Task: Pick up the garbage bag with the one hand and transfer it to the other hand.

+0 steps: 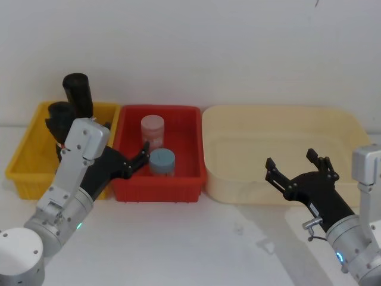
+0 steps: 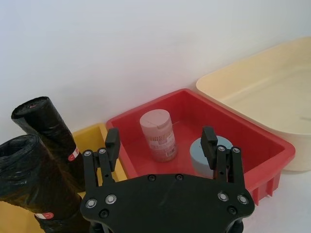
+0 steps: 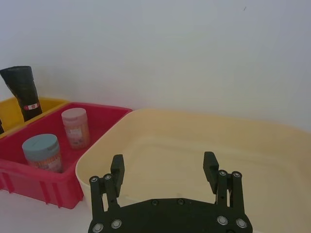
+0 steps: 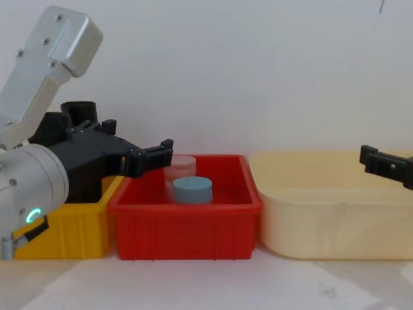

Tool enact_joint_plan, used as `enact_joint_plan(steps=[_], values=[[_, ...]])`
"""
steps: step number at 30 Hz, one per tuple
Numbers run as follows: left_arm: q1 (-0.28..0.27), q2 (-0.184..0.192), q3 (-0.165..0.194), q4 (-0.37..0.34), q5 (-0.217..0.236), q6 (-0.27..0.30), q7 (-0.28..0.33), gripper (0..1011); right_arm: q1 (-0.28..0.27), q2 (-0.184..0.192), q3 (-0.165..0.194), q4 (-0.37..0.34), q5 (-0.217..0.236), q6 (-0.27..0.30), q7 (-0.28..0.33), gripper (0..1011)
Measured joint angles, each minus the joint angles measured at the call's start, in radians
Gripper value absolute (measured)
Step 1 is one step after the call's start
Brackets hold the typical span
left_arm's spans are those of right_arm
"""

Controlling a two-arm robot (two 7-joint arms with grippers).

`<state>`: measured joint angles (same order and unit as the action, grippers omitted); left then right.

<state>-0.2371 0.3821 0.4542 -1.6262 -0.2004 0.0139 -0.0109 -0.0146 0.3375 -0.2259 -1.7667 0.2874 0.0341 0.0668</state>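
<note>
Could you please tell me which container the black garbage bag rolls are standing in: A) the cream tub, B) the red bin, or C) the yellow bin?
C: both garbage bag rolls stand leaning in the yellow bin, next to the red bin that holds two jars.

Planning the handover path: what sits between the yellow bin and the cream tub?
In the head view, the red bin, holding a pink jar and a blue-lidded jar.

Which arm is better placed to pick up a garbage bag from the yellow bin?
Left. The left pincer is open beside the yellow bin where the garbage bag rolls stand. The right pincer hovers open at the cream tub, with the red bin between it and them.
</note>
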Motion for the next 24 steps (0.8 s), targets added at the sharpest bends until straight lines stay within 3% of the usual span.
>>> enact_joint_plan(steps=[24], values=[[0.0,0.0,0.0,0.0,0.0,0.0,0.0,1001,0.0,0.0,0.0,0.0,0.0,0.0,0.0,1001]])
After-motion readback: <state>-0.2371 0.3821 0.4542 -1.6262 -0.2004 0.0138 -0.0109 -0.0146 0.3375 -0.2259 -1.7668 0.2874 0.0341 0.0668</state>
